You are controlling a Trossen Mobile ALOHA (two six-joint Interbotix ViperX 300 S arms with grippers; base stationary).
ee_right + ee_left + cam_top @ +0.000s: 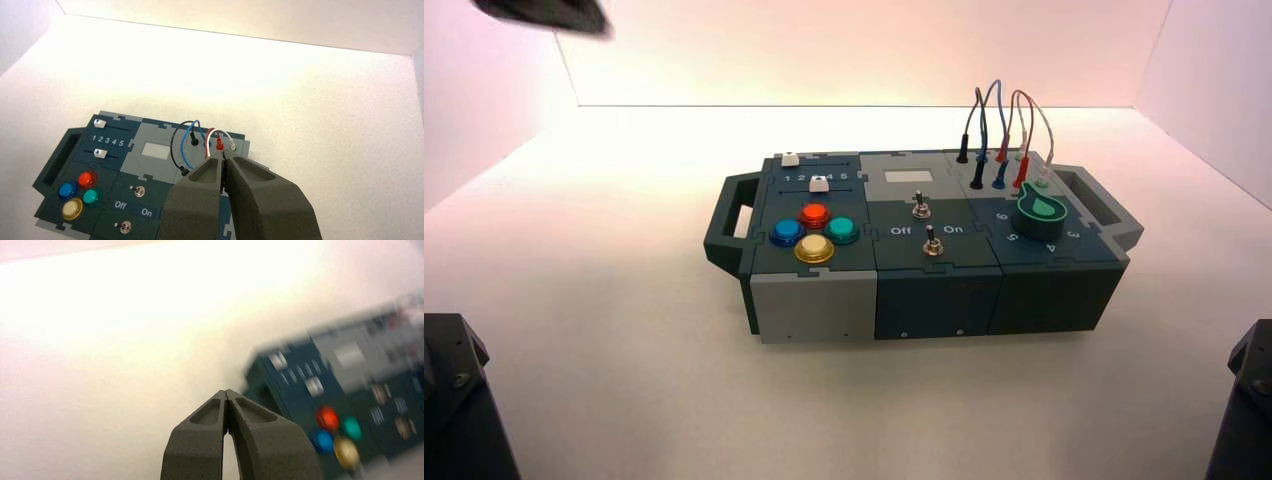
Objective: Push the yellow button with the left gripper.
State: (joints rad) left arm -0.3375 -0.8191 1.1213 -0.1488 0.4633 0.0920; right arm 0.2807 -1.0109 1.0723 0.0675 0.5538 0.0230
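Observation:
The yellow button (814, 248) is the nearest of the round buttons on the box's left part, with red (814, 214), blue (786, 232) and teal-green (842, 230) ones around it. It also shows in the left wrist view (346, 452) and the right wrist view (72, 208). My left gripper (226, 392) is shut and empty, its fingertips touching, high and well to the left of the box. A dark blurred piece of that arm (549, 14) shows at the high view's top left corner. My right gripper (222, 157) is shut and empty, held up out of the high view.
The box (924, 300) has handles at both ends, two white sliders (818, 184), two toggle switches (932, 240) lettered Off and On, a green knob (1041, 210) and plugged wires (1002, 125). Black arm bases (454, 400) stand at both near corners.

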